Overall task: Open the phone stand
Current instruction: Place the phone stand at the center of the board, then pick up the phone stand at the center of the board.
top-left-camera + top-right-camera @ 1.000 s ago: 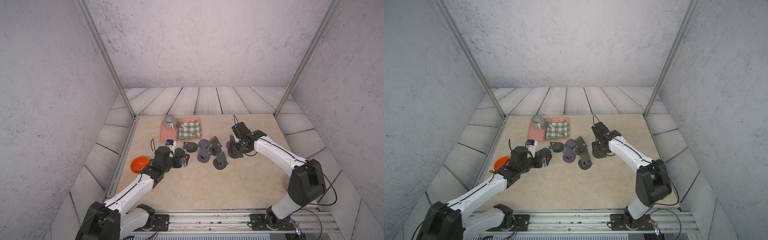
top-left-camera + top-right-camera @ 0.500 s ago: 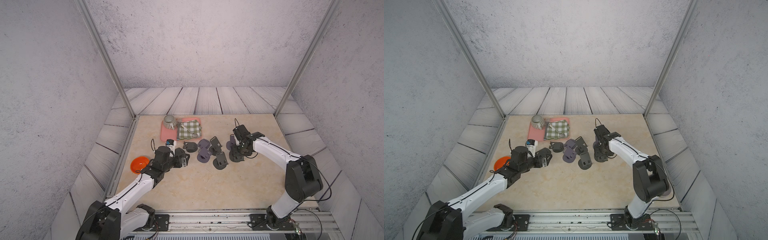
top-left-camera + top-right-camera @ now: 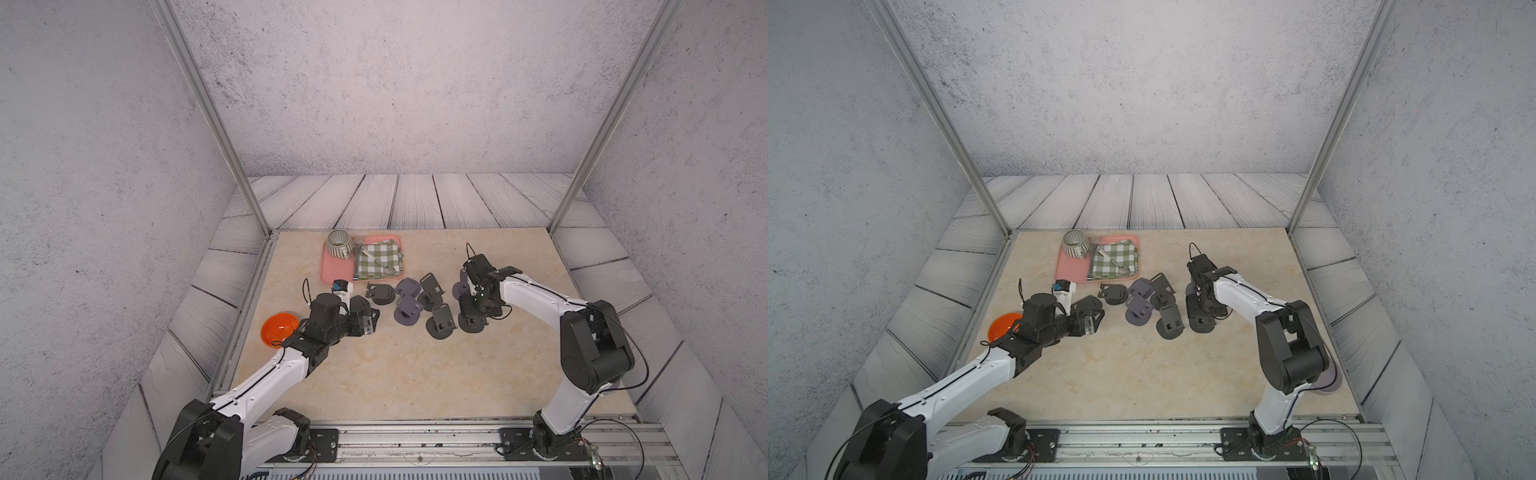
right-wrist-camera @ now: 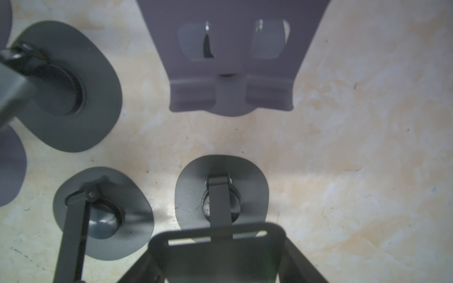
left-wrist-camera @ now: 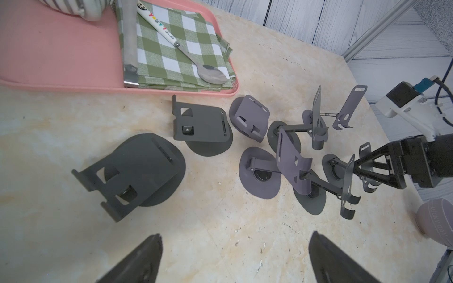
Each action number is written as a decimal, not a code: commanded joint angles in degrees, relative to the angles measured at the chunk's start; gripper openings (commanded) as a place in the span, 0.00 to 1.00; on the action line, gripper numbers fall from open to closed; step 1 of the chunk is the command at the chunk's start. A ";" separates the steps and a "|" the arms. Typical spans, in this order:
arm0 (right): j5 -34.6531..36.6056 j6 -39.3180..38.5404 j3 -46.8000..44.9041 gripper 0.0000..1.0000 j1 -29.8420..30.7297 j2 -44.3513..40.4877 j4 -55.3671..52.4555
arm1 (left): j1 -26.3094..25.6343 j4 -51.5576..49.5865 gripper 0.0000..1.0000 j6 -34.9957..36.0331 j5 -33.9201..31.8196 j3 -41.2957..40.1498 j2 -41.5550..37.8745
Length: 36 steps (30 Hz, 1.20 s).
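Note:
Several phone stands, black and purple, cluster mid-table. The rightmost black phone stand (image 3: pixel 471 326) (image 3: pixel 1200 322) stands unfolded on its oval base (image 4: pixel 220 171). My right gripper (image 3: pixel 473 307) (image 3: pixel 1200 305) (image 4: pixel 218 242) reaches down over it. The stand's plate (image 4: pixel 220 252) lies between the two fingers, which flank its side edges. Whether they press on it cannot be seen. My left gripper (image 3: pixel 368 322) (image 3: pixel 1090 322) (image 5: pixel 236 235) is open and empty, held well above bare table. A folded black stand (image 5: pixel 137 169) lies just ahead of it.
A pink tray (image 3: pixel 332 270) at the back holds a striped mug (image 3: pixel 338 243), a green checked cloth (image 3: pixel 378 259) and a spoon (image 5: pixel 210 73). An orange bowl (image 3: pixel 279 328) sits at the left edge. A purple mug (image 5: pixel 436 223) stands by the right arm.
The right arm has shifted a little and its gripper now sits lower, over the rightmost black stand. The left arm has not moved.

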 commanded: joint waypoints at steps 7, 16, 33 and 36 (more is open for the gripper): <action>1.52 0.87 0.66 0.99 -0.32 -4.08 -2.08 | -0.12 0.49 0.98 0.19 0.50 -0.67 0.02; -4.71 -1.63 -0.78 0.99 0.48 -14.31 1.86 | -0.12 0.39 0.98 0.22 0.27 -0.67 0.02; -4.45 -11.64 6.37 0.99 16.87 -9.08 5.00 | -0.12 -2.91 0.98 1.00 -0.95 0.54 -2.13; -2.95 -12.15 8.33 0.99 19.11 -5.68 5.09 | -0.12 -3.65 0.98 1.27 -1.71 0.52 -3.00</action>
